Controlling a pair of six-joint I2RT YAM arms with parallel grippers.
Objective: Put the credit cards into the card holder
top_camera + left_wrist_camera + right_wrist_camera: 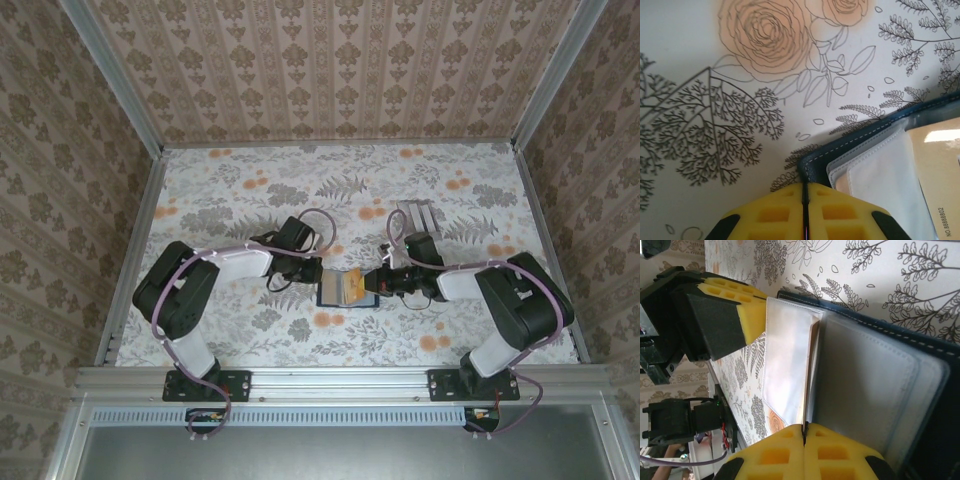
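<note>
The dark navy card holder [335, 291] lies open on the table between both arms, its clear pockets [870, 390] facing up. My left gripper [320, 277] is shut on the holder's left edge; in the left wrist view its yellow pads [785, 212] pinch the navy cover's corner [812, 167]. From the right, my right gripper [378, 284] is shut on a thin orange-tan credit card [811, 360] seen edge-on, standing between the clear pocket leaves. Its tan face with a printed number [940, 170] shows in the left wrist view.
Pale grey striped flat pieces [415, 215] lie on the floral tablecloth just behind the right gripper. Patterned walls close the table on three sides. Bare cloth stretches to the back and the left [230, 190].
</note>
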